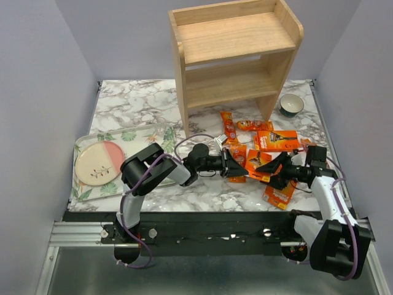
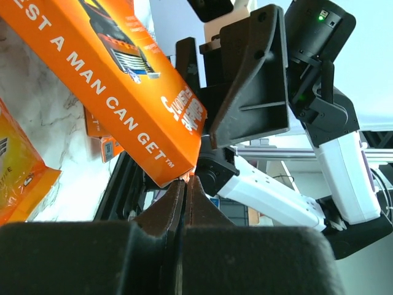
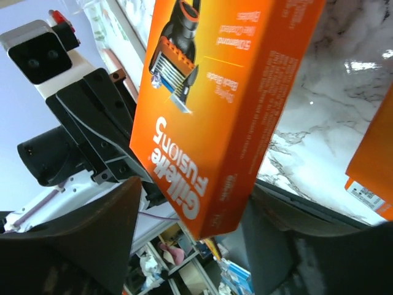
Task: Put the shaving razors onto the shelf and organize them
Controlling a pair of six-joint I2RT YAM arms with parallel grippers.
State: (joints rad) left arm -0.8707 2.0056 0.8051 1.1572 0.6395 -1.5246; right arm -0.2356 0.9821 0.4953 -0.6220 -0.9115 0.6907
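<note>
An orange razor pack (image 1: pixel 256 163) hangs just above the marble table between my two arms. My left gripper (image 1: pixel 235 165) is shut on its thin bottom edge; in the left wrist view an orange sliver shows between the closed fingertips (image 2: pixel 186 179), and the pack (image 2: pixel 123 80) slants up to the left. My right gripper (image 1: pixel 277 170) stands open around the pack's other end (image 3: pixel 215 110), with a gap at its left finger (image 3: pixel 92 239). More razor packs (image 1: pixel 274 141) lie scattered in front of the wooden shelf (image 1: pixel 236 55), whose tiers hold nothing.
A small dark bowl (image 1: pixel 291 105) sits right of the shelf. A leaf-print tray (image 1: pixel 132 134) with a pink and cream plate (image 1: pixel 98 163) lies at the left. One razor pack (image 1: pixel 278 193) lies near the table's front edge.
</note>
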